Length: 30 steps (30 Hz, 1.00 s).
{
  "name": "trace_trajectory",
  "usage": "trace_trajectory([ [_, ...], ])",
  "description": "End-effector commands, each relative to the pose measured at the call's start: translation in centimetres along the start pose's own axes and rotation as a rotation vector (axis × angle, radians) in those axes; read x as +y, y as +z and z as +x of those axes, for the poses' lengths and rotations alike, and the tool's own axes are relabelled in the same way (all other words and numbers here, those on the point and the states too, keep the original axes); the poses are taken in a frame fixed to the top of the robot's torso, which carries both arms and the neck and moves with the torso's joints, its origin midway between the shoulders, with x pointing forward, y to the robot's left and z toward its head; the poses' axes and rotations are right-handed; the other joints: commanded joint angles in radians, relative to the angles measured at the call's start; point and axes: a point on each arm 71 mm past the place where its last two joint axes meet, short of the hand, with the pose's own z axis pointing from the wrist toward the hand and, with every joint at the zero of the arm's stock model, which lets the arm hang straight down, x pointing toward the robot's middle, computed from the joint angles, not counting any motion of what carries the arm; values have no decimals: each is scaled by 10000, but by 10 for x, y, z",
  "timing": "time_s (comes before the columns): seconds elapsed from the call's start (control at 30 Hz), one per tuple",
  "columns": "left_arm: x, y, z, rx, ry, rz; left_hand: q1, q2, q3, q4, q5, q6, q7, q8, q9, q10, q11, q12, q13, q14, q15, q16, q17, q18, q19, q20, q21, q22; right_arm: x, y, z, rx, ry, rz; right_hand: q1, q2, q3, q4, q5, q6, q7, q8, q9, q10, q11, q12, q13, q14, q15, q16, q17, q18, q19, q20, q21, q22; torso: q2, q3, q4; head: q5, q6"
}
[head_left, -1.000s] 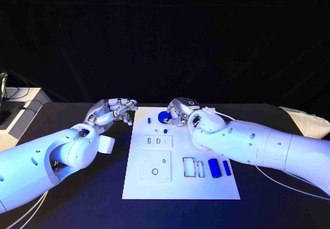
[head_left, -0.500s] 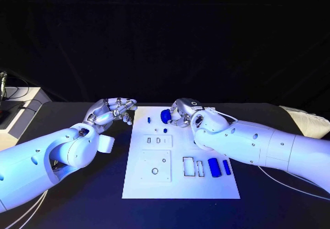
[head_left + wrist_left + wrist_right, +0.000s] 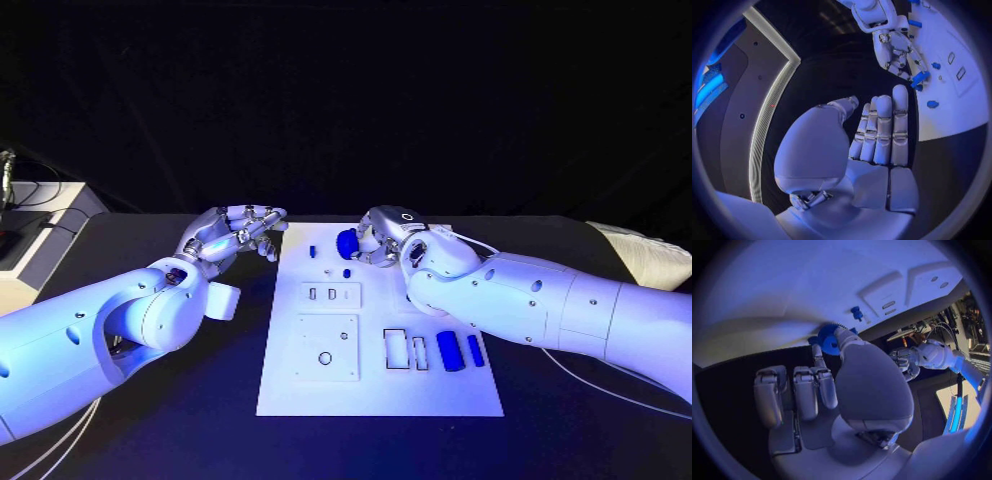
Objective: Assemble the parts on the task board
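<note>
The white task board [image 3: 378,385] lies mid-table. At its far end my right hand [image 3: 381,236] pinches a blue toothed wheel [image 3: 348,243] between thumb and a finger, just above the board; the wheel [image 3: 827,340] shows the same way in the right wrist view. Close to it on the board stand a small blue peg [image 3: 313,252] and a blue stud [image 3: 346,272]. My left hand [image 3: 231,232] hovers beside the board's far left corner, fingers [image 3: 882,131] stretched out and holding nothing. Two blue cylinders [image 3: 451,351] lie near the board's right edge.
The board carries raised white blocks with slots [image 3: 330,295], a plate with a hole [image 3: 326,348] and narrow frames [image 3: 397,348]. A pale box [image 3: 32,245] stands off the table's left edge. Black table [image 3: 188,420] surrounds the board.
My right hand has turned the blue wheel slightly, so it shows more edge-on, and has shifted a little to the right. The left hand has stayed put.
</note>
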Motion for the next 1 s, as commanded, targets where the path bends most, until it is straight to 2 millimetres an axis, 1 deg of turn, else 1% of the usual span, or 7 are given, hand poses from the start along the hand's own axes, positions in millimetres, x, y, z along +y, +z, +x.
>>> trace_trajectory([
  [0.03, -1, 1, 3, 209, -70, 56, -79, -3, 35, 3, -60, -76, 17, 38, 12, -52, 2, 29, 13, -77, -6, 38, -7, 51, -55, -4, 25, 12, 3, -1, 2, -45, 76, -112, 12, 94, -11, -15, 37, 40, -11, 11, -1, 1068, 65, 21, 2632, 1007, 37, 42, 2542, -141, 1046, 96, 61, 2629, 1, -8, 0, -4, -9],
  [0.33, 0, 1, 2, 200, -66, 37, -79, -3, 35, 3, -60, -76, 17, 38, 12, -52, 2, 29, 13, -77, -6, 38, -7, 51, -55, -4, 25, 12, -1, -2, 1, -146, 82, -32, 0, 104, -15, -6, 31, 49, -13, 13, 1, 1068, 62, 21, 2632, 1008, 34, 43, 2547, -141, 1046, 94, 61, 2629, -5, -15, -3, -8, -14],
  [0.83, 1, 1, 1, 177, -54, 16, -95, 2, 36, 2, -63, -95, 22, 42, 24, -73, 7, 37, 28, -87, 0, 58, -17, 53, -107, 6, 89, 54, -7, -4, -1, -170, 8, 135, -3, 111, -17, -4, 31, 61, -17, 16, 3, 1068, 59, 21, 2632, 1009, 29, 44, 2551, -141, 1046, 90, 61, 2629, 0, 4, -9, -22, -40],
  [1.0, 1, 1, 0, 168, -46, 11, -95, 2, 36, 2, -63, -95, 22, 42, 24, -73, 7, 37, 28, -87, 0, 58, -17, 53, -107, 6, 89, 54, -8, -4, -1, -257, 31, 134, -4, 115, -19, -3, 37, 69, -20, 17, 4, 1068, 55, 21, 2632, 1010, 26, 45, 2555, -141, 1046, 88, 61, 2629, 3, 0, -3, -24, -28],
])
